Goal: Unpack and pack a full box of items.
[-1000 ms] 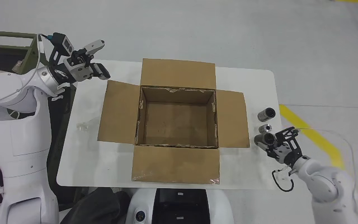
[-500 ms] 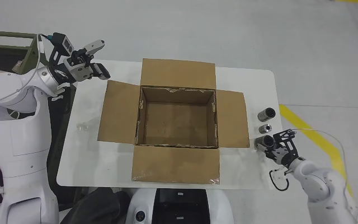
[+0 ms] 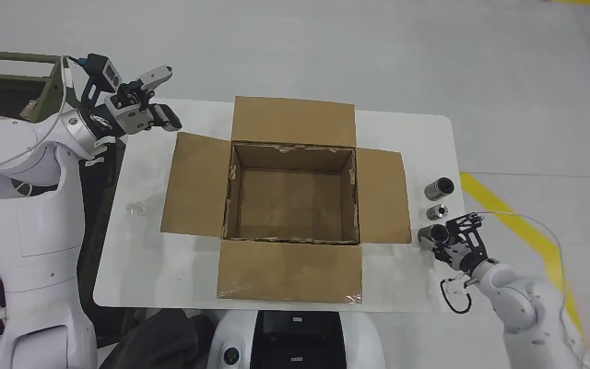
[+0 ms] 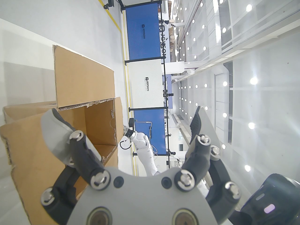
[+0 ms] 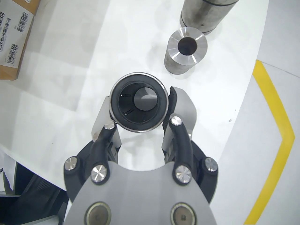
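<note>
An open cardboard box (image 3: 291, 205) stands mid-table with its flaps spread and a bare brown floor. To its right my right gripper (image 3: 443, 234) is opening around a steel bearing sleeve with a black lining (image 5: 139, 106), standing upright on the white table (image 5: 70, 76); the fingers (image 5: 180, 101) are letting go of its sides. Beyond it stand a small steel cylinder with a bore (image 5: 185, 50) and a longer steel bearing (image 5: 214, 1). My left gripper (image 3: 153, 93) hangs open above the table's far left corner, its fingers (image 4: 56, 122) holding nothing, the box (image 4: 89, 87) in front of it.
The box's right flap (image 5: 14, 22), with printed labels, lies close to the sleeve. A small clear object (image 3: 136, 208) lies on the table left of the box. The table's right edge (image 3: 454, 240) runs just past the cylinders, with a yellow floor line (image 5: 279, 108) beyond.
My right arm has come down slightly towards the table with the sleeve in its gripper. The left arm has not moved.
</note>
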